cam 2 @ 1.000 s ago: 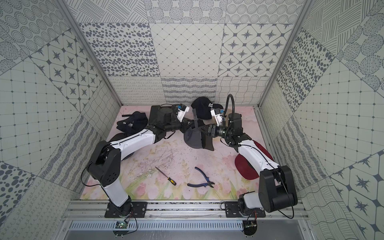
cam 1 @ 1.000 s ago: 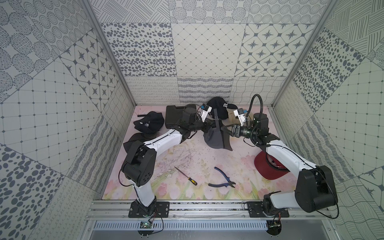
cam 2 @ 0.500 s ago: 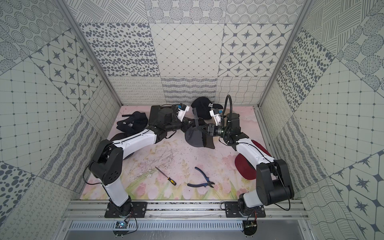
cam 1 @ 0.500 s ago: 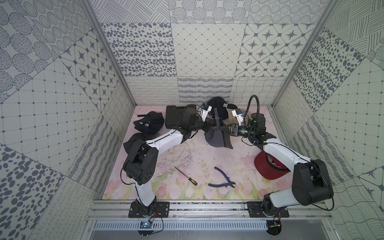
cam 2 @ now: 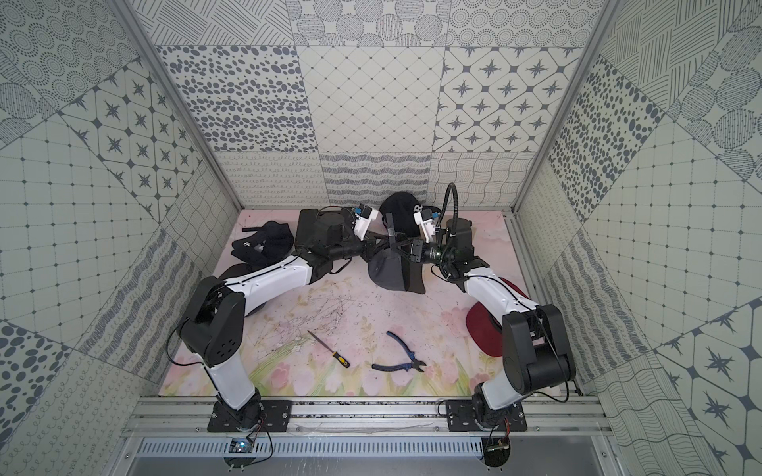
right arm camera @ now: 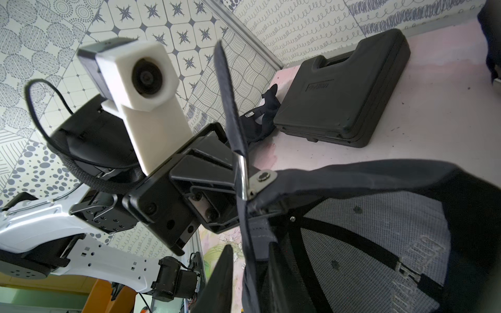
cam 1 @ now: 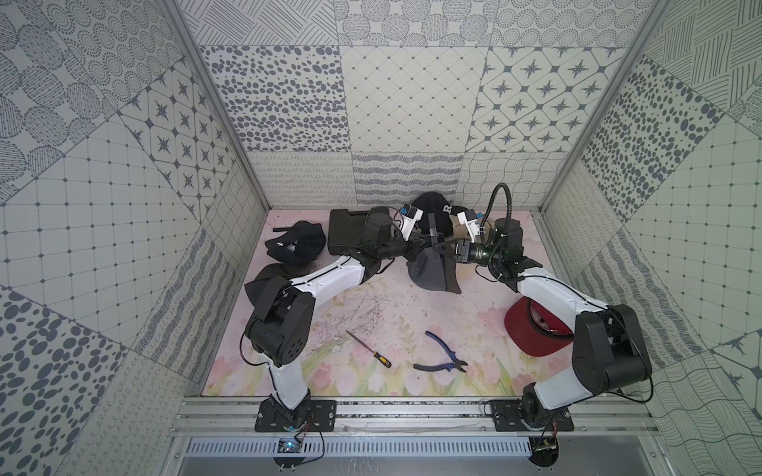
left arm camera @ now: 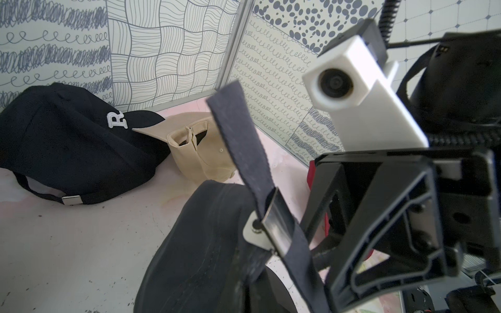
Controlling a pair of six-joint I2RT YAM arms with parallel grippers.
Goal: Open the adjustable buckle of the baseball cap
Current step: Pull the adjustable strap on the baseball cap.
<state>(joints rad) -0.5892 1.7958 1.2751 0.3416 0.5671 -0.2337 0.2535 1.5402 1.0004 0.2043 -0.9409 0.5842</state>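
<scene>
A dark grey baseball cap [cam 1: 433,272] [cam 2: 391,272] hangs at the back centre between both grippers. Its strap [left arm camera: 238,130] [right arm camera: 227,94] runs through a metal buckle [left arm camera: 276,219] [right arm camera: 242,176] and sticks up above it. My left gripper [cam 1: 420,247] [left arm camera: 244,292] is shut on the cap's back edge just below the buckle. From the other side, my right gripper [cam 1: 443,247] [right arm camera: 250,252] straddles the strap below the buckle. Its jaws stand narrow, with a slit of floor showing between one finger [right arm camera: 225,271] and the strap.
A black cap with a white R [cam 1: 433,206] and a beige cap [left arm camera: 195,146] lie behind. A black case [cam 1: 344,230] and black caps [cam 1: 295,247] sit at the back left, a red cap [cam 1: 532,334] on the right. A screwdriver [cam 1: 369,350] and pliers [cam 1: 441,358] lie in front.
My right gripper has moved in onto the cap's strap and its jaws have narrowed around it. The left gripper still holds the cap, which shifted slightly toward the back.
</scene>
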